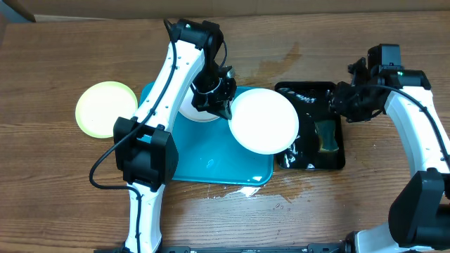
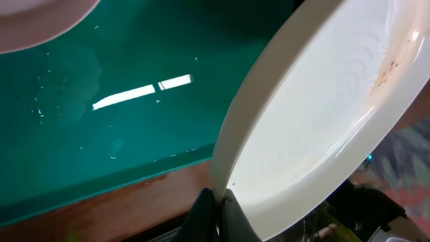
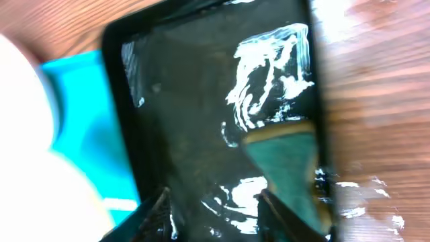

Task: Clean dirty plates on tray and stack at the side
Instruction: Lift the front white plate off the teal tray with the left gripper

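Left gripper clamps white plate by its rim, arm half hiding second plate. Right gripper hangs spread-fingered over black tray.

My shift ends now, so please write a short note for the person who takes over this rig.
Left gripper: fingers shut on a smeared white plate, tilted over the blue tray's edge.
Right gripper: open above the black tray, near the sponge.
Second white plate: on the blue tray. Green plate: on the table beside it.
Done: no stack yet. Left: wipe, then stack all three.
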